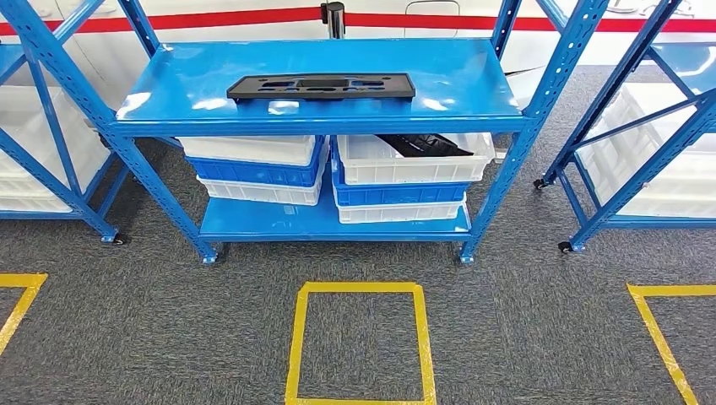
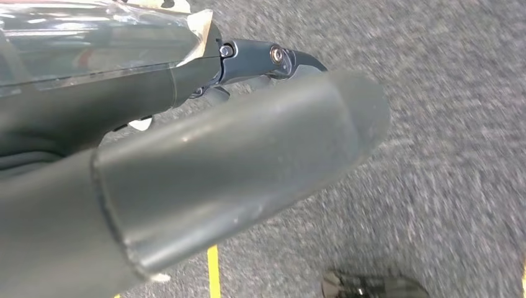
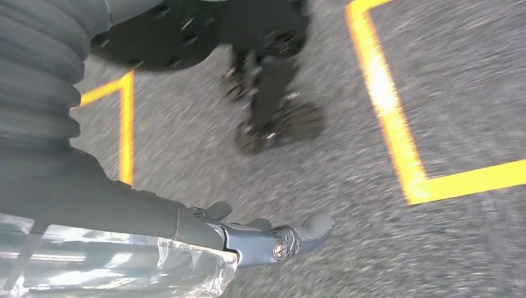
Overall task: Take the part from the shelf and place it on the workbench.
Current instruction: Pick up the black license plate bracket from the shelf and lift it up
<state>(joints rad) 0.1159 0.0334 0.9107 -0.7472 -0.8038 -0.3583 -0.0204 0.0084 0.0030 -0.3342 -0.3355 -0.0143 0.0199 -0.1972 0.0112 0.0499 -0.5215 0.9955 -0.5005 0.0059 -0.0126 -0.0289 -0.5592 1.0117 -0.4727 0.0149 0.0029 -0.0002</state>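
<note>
1. Head view: blue shelf (image 1: 473, 89) stood on grey carpet (image 1: 523, 337). Black flat part (image 1: 322, 86) lay on the shelf's top board, near its middle. Under that board, white and blue bins (image 1: 253, 169) sat stacked on the lower board; the right-hand top bin (image 1: 422, 160) held another dark piece. Yellow tape square (image 1: 361, 342) lay on the carpet in front of the shelf.
2. Left wrist view: left hand (image 2: 248, 149) hung over carpet, thick grey thumb to the fore; nothing was in it, fingers' spread could not be told.
3. Right wrist view: right hand (image 3: 248, 239) hung over carpet beside yellow tape; holding nothing, fingers slightly curled and apart.
</note>
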